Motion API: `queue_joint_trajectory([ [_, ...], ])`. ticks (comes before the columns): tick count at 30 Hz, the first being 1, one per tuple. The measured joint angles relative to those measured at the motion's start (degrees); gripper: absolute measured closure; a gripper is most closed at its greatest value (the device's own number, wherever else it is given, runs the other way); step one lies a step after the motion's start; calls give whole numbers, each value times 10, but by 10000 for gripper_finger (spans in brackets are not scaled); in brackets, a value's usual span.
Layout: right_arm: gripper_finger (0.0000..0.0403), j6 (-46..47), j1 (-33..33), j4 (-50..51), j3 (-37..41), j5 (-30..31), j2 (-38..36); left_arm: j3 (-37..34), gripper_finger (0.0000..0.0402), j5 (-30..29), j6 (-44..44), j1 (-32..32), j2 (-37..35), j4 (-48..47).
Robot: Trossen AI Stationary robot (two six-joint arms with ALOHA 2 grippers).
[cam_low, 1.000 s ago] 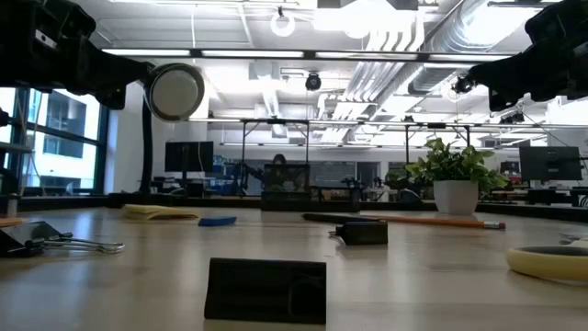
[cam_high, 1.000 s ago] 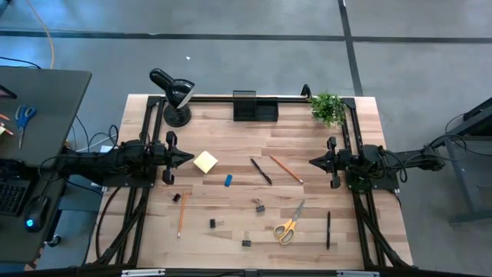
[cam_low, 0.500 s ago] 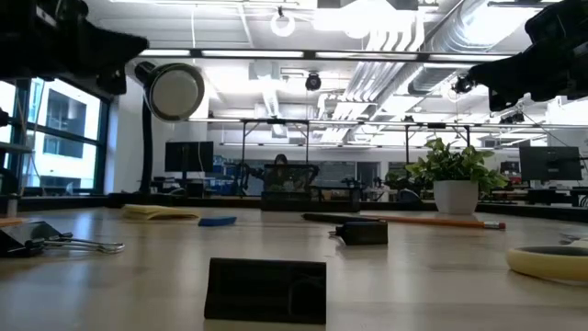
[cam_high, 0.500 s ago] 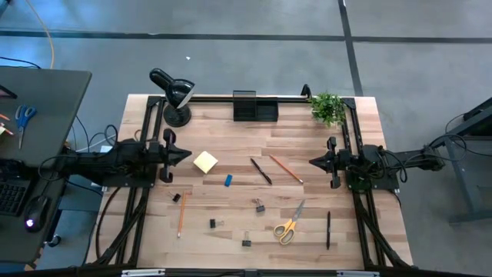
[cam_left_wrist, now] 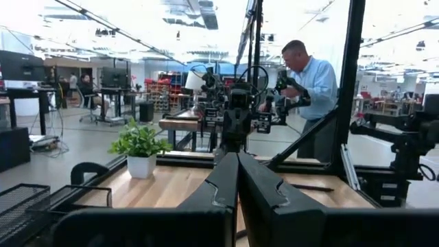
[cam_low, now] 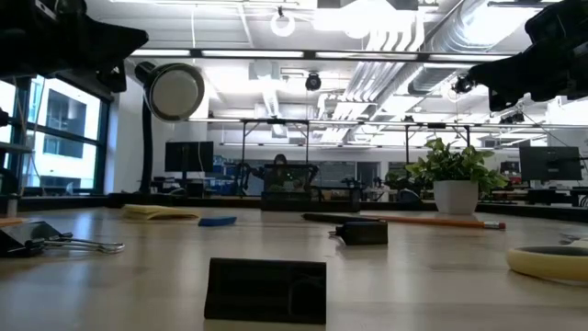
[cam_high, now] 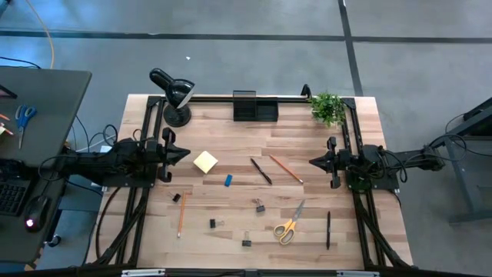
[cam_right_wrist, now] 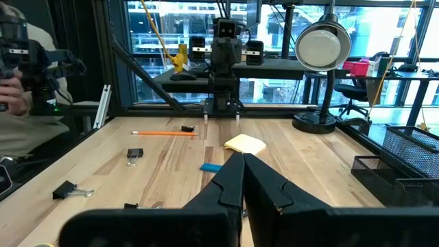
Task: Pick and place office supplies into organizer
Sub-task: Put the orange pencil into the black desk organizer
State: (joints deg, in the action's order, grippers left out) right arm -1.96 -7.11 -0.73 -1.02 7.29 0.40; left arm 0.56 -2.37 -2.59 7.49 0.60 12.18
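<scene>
The supplies lie loose on the wooden table: yellow sticky-note pad [cam_high: 205, 161], blue eraser [cam_high: 228, 180], a black pen [cam_high: 260, 171], an orange pencil [cam_high: 285, 168], another pencil [cam_high: 181, 214], a second pen [cam_high: 328, 229], yellow-handled scissors [cam_high: 288, 225] and several black binder clips [cam_high: 259, 206]. The black organizer [cam_high: 254, 106] stands at the far edge. My left gripper [cam_high: 187, 153] hovers shut above the table's left side, just left of the pad. My right gripper [cam_high: 311, 161] hovers shut on the right side, right of the pencil. Neither holds anything.
A black desk lamp [cam_high: 174, 94] stands at the far left corner and a potted plant [cam_high: 327, 108] at the far right. Black frame rails run along the left, right and far edges. A person [cam_left_wrist: 309, 86] stands beyond the table's right side. Blue-handled scissors [cam_high: 24, 115] lie on a side desk.
My left gripper has risen slightly, still shut. The right arm and all the supplies have kept still.
</scene>
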Motion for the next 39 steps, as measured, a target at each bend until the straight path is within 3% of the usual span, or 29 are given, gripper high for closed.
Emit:
queue_joint_trajectory([
  [8,402,0,0,0,0,0,0,0,401,39,-172,0,0,75],
  [19,402,0,0,0,0,0,0,0,401,160,-174,0,0,8],
  [24,402,-3,0,0,0,0,0,0,401,145,-173,0,0,30],
  [31,402,-134,0,-6,0,17,0,0,401,130,-128,0,0,128],
  [39,402,-133,0,-18,0,31,0,0,401,67,-71,0,1,192],
])
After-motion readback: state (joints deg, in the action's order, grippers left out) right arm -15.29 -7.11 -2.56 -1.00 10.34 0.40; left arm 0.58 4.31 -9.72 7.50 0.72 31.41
